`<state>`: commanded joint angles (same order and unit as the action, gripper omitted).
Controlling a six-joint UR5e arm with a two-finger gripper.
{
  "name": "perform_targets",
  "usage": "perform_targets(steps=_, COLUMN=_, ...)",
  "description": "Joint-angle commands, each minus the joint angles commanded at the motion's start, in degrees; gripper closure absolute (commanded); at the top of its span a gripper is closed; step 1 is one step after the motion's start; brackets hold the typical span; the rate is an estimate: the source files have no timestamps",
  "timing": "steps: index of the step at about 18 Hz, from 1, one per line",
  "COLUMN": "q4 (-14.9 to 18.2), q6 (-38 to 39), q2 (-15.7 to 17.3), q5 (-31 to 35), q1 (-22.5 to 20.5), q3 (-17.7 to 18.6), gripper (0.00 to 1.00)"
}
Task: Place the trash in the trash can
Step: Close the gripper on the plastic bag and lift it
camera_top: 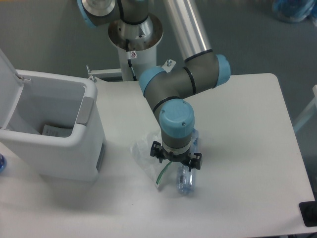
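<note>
A clear wrinkly plastic wrapper (143,151) with a green edge stripe lies on the white table, partly under my arm. Beside it lies a clear plastic water bottle (186,182); its lower end and a strip of its upper part show, the cap end is hidden by my wrist. My gripper (176,161) hangs straight over the seam between wrapper and bottle, and its fingers show below the wrist, spread wide open. The trash can (59,131), a large white bin with its lid up and a grey side panel, stands at the table's left.
A piece of paper (54,131) lies inside the bin. The robot's base column (133,49) stands behind the table. A blue object (1,162) peeks in at the left edge. A dark object (308,214) sits at the table's front right corner.
</note>
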<state>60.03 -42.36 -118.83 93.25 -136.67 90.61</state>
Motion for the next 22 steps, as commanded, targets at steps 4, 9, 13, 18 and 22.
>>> perform_targets(steps=4, q4=0.61, q6=-0.26, q2=-0.44, q5=0.36, q1=0.27, q3=0.35, gripper=0.11)
perform_targets(steps=9, q4=2.29, q6=-0.26, q2=-1.14, q5=0.36, q1=0.88, q3=0.35, gripper=0.19)
perform_targets(steps=13, q4=4.48, q6=-0.26, q2=-1.14, q5=0.36, q1=0.88, q3=0.26, gripper=0.34)
perform_targets(steps=18, q4=4.66, q6=-0.26, q2=-1.06, q5=0.27, q1=0.97, q3=0.26, gripper=0.75)
perform_targets(steps=22, q4=4.66, q6=-0.26, q2=-0.79, q5=0.09, q1=0.97, q3=0.26, gripper=1.00)
